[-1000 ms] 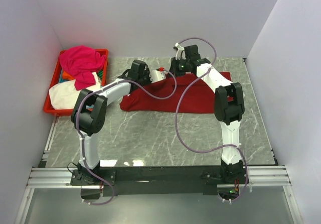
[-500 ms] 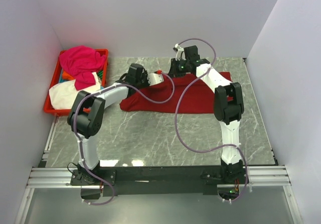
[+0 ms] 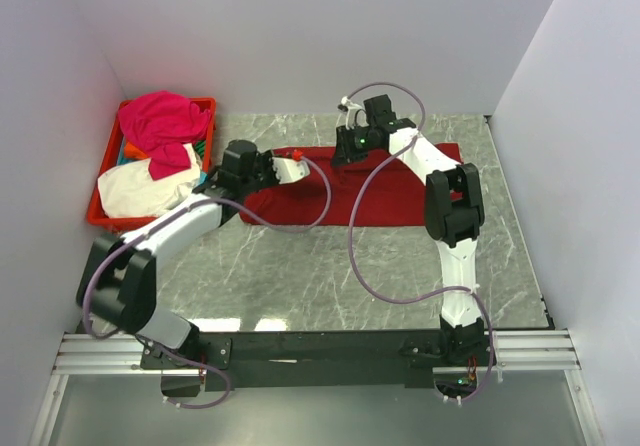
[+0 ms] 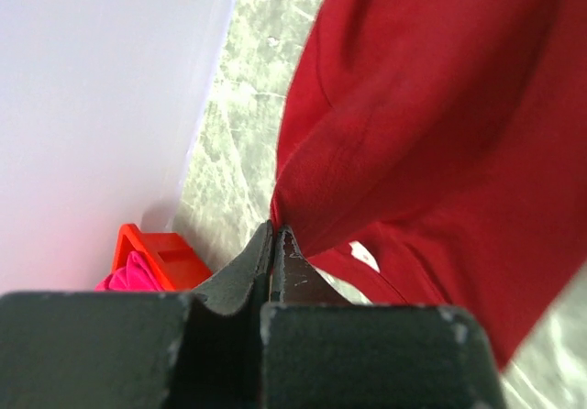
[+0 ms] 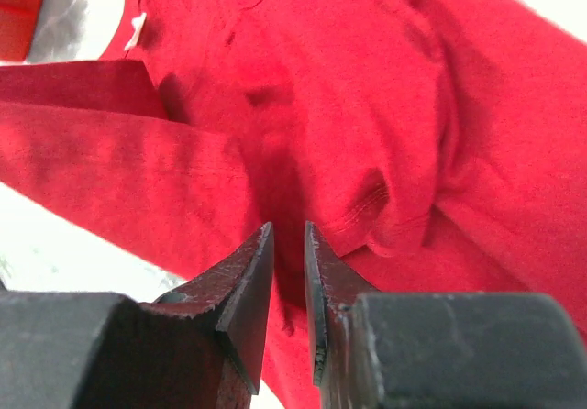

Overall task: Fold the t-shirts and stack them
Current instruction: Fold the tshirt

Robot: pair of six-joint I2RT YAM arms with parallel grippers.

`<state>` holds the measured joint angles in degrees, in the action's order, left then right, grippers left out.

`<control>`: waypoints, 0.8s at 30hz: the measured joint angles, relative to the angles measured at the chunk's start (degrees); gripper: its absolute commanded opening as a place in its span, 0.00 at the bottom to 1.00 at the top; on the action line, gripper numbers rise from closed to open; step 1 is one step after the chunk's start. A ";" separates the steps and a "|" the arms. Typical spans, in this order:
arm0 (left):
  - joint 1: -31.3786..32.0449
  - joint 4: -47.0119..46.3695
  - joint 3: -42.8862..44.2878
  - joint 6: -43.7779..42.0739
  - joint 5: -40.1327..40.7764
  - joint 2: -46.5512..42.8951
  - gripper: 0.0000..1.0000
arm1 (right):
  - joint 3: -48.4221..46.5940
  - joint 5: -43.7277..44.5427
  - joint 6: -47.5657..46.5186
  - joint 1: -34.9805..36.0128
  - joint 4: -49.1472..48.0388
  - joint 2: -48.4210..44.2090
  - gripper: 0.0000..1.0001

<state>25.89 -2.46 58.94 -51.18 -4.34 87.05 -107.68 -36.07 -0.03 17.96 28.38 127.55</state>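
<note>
A large dark red t-shirt lies spread across the back of the marble table. My left gripper is at its left end, jaws shut on a bunched edge of the red cloth, which hangs taut from the fingertips. My right gripper hovers over the shirt's back edge; its jaws stand a narrow gap apart with nothing between them, and wrinkled red fabric lies just below. More t-shirts sit in the crate: magenta, cream-white, a bit of orange.
The red plastic crate stands at the back left against the side wall, close to my left arm. White walls enclose the table at the back and on both sides. The crate's corner shows in the left wrist view.
My left arm has risen, lifting the shirt's edge with it. The right gripper's jaws have parted and let the cloth go; the shirt lies flatter.
</note>
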 measured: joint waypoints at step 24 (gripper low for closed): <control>1.25 31.76 -8.83 8.90 -30.60 -23.32 0.41 | 0.90 1.88 -11.89 1.42 9.27 -0.33 0.29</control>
<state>27.14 29.30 50.11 -42.28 -34.94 63.72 -106.78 -34.20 -11.92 19.38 37.65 127.22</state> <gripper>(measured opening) 0.363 0.289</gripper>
